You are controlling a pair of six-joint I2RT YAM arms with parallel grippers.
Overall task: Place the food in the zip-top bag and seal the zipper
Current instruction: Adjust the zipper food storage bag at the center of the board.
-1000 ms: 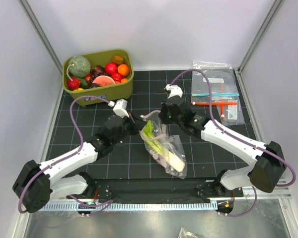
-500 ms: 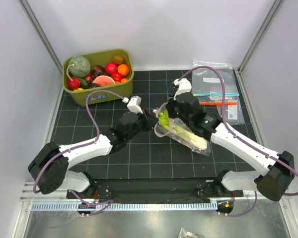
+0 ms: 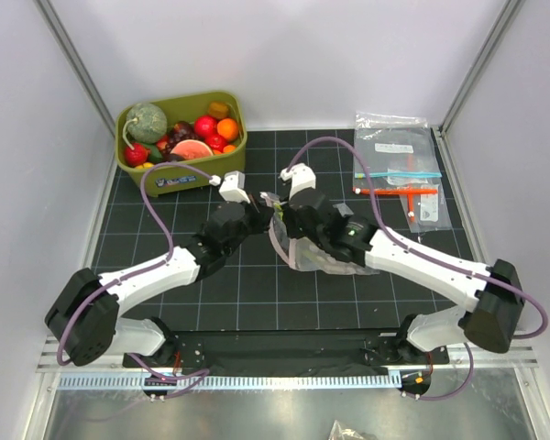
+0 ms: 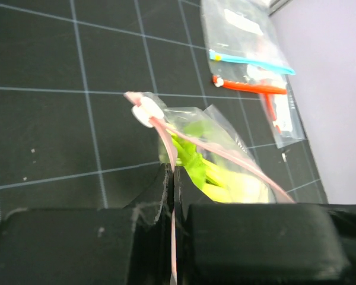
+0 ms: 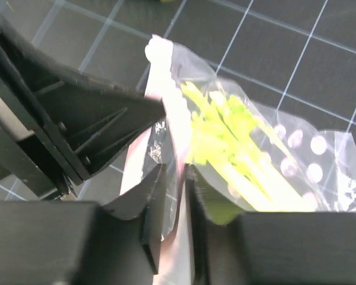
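Left gripper [image 4: 173, 173] pinches the zipper [image 4: 164, 127]; right gripper [image 5: 177, 175], narrowly open around it, should squeeze, then slide along evenly.

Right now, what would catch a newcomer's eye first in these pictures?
At mid-mat, a clear zip-top bag holding a bright green leek, with the left fingers shut on its pink zipper and the right fingers straddling that strip beside them. Next, the olive-green bin heaped with colourful toy food at the far left corner.
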